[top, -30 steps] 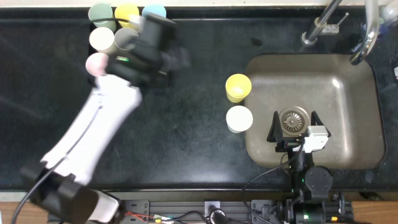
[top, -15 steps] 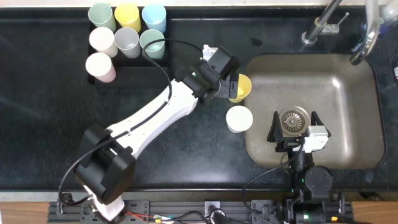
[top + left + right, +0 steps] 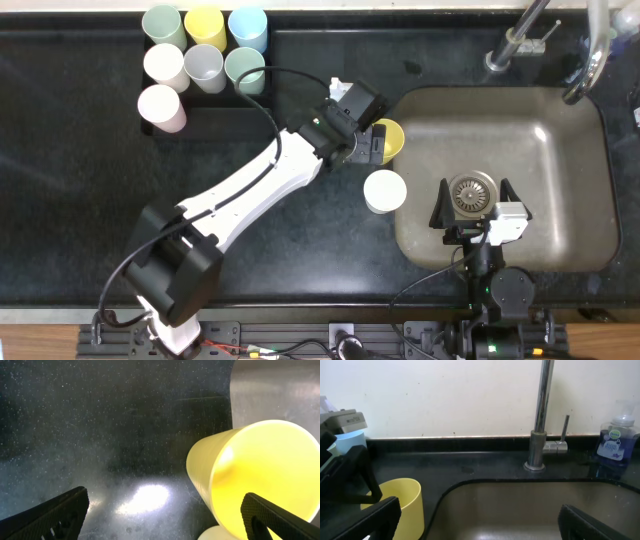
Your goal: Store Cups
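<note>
Black speckled countertop [image 3: 80, 200] beneath left gripper [image 3: 375, 143], spreading left of it. Steel sink [image 3: 560, 130] just right of gripper, curved rim close beside it. Round drain [image 3: 472, 190] in sink floor, right of gripper and nearer arm bases. Chrome faucet [image 3: 520, 35] at sink's far rim, well right of gripper. Blue soap bottle [image 3: 616, 442] farther right, past faucet. Cream wall [image 3: 445, 395] behind counter. Cables [image 3: 420, 290] at near counter edge, well apart from gripper.
</note>
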You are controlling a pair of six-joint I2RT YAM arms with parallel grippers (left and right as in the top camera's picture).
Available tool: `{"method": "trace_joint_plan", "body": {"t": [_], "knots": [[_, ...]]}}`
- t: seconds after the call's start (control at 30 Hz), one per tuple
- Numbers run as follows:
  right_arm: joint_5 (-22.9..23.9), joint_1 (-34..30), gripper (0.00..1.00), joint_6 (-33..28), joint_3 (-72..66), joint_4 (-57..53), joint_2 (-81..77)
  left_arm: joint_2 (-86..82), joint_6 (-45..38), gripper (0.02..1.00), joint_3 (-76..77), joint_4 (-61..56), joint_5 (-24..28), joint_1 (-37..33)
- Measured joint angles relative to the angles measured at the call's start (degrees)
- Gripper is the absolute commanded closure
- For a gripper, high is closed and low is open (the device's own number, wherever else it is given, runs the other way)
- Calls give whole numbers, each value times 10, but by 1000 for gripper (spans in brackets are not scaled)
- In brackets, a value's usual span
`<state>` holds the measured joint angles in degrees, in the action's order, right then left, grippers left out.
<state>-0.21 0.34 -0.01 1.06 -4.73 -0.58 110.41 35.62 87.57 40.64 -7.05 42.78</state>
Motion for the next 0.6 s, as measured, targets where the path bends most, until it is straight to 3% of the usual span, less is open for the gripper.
{"method": "trace_joint_plan", "body": {"t": [0.2,0.27,0.33,0.37,0.4,0.43,0.6], "knots": [[0,0,3,0,0,0,0,11,0,53,0,-19,2,0],[0,0,5,0,0,0,0,12,5,283,0,-23,3,0],[0,0,3,0,0,0,0,13,4,402,0,-28,4,0],[0,0,3,0,0,0,0,13,6,709,0,-30,4,0],[0,0,3,0,0,0,0,13,7,910,0,-31,5,0],[0,0,3,0,0,0,0,14,6,980,0,-34,4,0],[0,0,3,0,0,0,0,30,6,982,1,-72,11,0]]}}
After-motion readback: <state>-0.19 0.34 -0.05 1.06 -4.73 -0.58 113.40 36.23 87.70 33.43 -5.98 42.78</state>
